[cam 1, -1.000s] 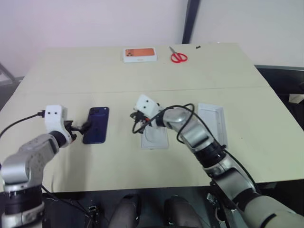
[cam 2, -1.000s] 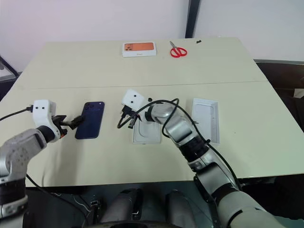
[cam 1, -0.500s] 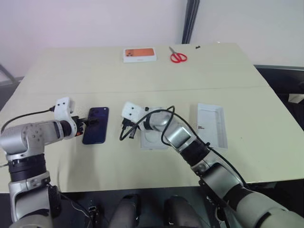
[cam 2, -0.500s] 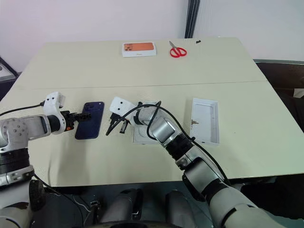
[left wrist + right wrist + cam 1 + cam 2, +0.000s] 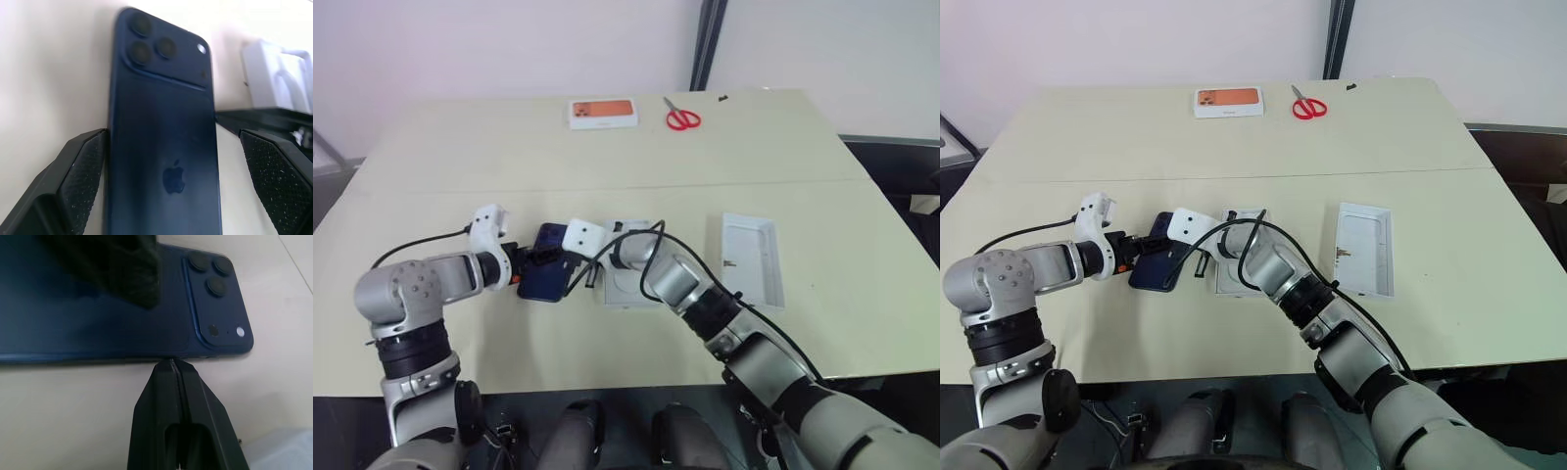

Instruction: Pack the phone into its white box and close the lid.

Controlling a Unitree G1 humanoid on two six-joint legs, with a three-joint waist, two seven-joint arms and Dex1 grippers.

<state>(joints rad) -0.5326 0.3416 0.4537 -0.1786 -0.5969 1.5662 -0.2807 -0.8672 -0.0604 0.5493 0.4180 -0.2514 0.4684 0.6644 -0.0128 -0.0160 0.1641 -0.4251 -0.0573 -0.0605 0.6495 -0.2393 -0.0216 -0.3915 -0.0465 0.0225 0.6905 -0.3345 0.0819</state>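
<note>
The phone [image 5: 164, 147] lies back-up on my tabletop [image 5: 607, 157], just left of the white box [image 5: 631, 284], with the lid [image 5: 751, 257] lying inside-up well off to the right. My left end effector [image 5: 540, 259] is spread wide, one finger either side of the phone. My right end effector [image 5: 172, 363] is pressed together, tips touching the phone's long edge near the camera corner.

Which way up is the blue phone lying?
Face down. The phone lies flat on the table, its back upward: camera lenses and logo show.
</note>
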